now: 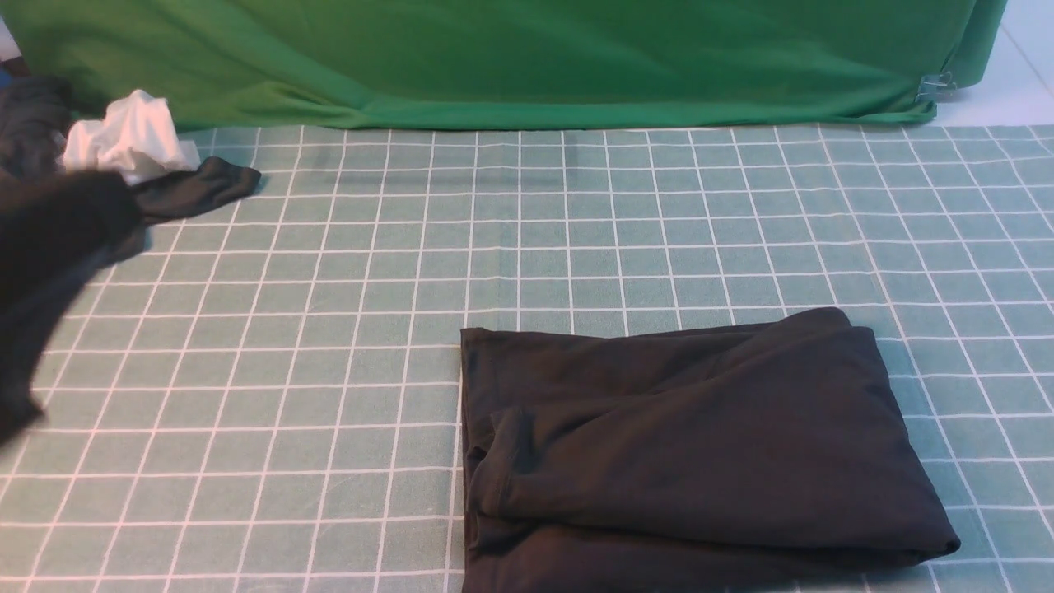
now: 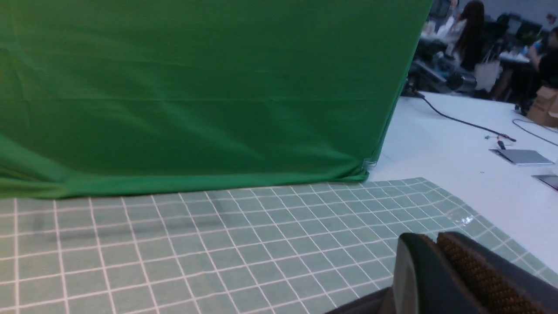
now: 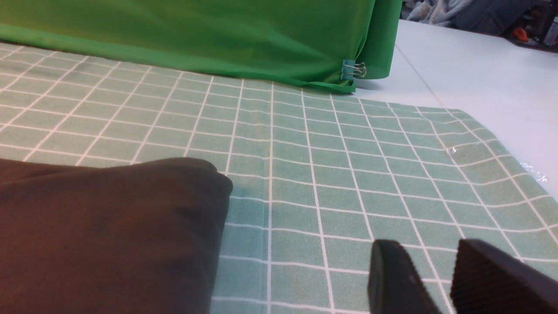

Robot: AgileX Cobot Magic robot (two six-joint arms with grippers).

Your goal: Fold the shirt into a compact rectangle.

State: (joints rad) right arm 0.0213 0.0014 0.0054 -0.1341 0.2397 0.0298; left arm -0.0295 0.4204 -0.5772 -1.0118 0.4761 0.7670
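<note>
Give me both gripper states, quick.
Left gripper: shut, holding nothing.
Right gripper: jaws apart, empty, beside the folded shirt.

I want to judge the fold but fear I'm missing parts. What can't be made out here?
- Shirt: near edge cut off by the front view's bottom; its print is folded out of sight.
- Dark blur at the front view's left edge: my left gripper, smeared by motion.
- Right gripper: only the fingers' tips show, apart, empty.

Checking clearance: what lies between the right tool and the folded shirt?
Only bare checked tablecloth separates the right tool from the shirt, seen in the right wrist view.
</note>
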